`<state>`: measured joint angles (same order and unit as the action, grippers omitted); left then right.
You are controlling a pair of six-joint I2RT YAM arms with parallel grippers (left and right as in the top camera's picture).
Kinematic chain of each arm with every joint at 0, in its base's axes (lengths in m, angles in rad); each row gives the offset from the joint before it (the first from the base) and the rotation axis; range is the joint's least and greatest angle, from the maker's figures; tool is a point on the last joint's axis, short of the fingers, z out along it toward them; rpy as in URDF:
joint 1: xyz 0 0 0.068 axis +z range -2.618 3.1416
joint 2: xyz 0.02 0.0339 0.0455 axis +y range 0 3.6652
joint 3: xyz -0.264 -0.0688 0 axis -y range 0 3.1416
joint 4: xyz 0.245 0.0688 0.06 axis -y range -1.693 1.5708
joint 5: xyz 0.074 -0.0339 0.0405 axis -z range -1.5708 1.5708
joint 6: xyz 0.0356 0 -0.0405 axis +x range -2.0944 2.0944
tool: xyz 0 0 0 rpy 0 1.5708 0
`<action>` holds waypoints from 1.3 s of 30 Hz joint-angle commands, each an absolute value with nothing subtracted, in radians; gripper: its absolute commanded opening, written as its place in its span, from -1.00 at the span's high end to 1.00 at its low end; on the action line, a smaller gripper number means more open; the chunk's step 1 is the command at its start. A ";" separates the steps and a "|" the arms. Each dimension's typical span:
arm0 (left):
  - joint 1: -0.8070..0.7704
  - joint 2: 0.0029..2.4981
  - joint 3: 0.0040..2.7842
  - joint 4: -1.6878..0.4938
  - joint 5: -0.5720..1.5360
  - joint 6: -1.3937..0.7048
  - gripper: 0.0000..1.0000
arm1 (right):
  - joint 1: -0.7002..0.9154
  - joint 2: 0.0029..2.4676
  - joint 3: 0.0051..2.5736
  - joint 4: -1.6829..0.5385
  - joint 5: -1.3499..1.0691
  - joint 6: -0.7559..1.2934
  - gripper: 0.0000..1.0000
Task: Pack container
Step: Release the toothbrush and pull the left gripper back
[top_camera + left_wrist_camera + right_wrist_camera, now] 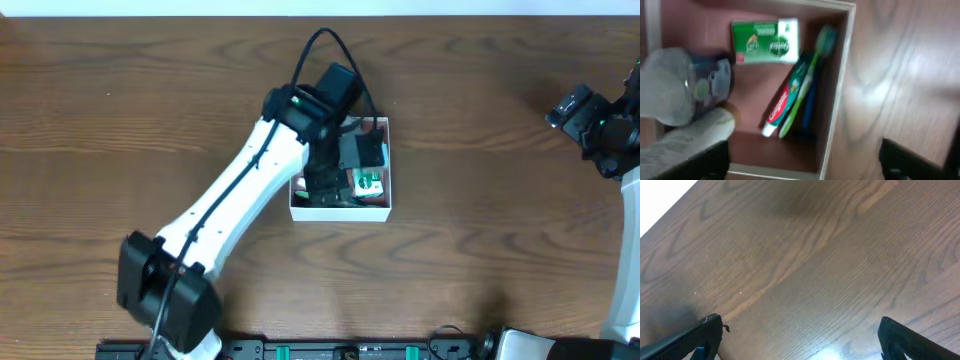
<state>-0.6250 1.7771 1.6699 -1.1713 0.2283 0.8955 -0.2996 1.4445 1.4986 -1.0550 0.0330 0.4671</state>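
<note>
Table (120, 90): dark brown wood-grain top, filling the overhead view. One item rests directly on it: the container (345, 212), a square, shallow, white-walled box, placed near the middle.

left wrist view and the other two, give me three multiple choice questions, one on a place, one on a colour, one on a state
1. Where is the left gripper?
A) parked at its own base
B) above the container
C) far out to one side

2. What colour is the flat box in the container?
A) blue
B) yellow
C) green and white

3. How is the right gripper?
A) open, empty
B) shut tight, empty
C) shut on something

Answers:
1 B, its wrist camera looks down into the container.
2 C, it has green print and a white end.
3 A, its fingers stand wide apart over the bare table.
</note>
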 commanded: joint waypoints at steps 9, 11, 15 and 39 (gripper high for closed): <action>-0.804 1.405 1.674 -1.209 0.062 0.900 -0.96 | -0.301 1.445 1.510 -1.056 0.033 0.478 -0.98; -0.818 1.354 1.674 -1.228 0.062 0.900 -0.96 | -0.301 1.445 1.510 -1.056 0.033 0.478 -0.98; -0.822 1.274 1.674 -1.278 0.062 0.901 -0.96 | -0.301 1.445 1.510 -1.056 0.033 0.478 -0.99; -0.821 1.029 1.673 -1.569 0.008 -0.176 -0.96 | -0.301 1.445 1.510 -1.056 0.033 0.478 -0.98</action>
<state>-0.8200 1.0512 1.6703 -1.5669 0.0566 0.0418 -0.2996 1.4445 1.4986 -1.0550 0.0326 0.4671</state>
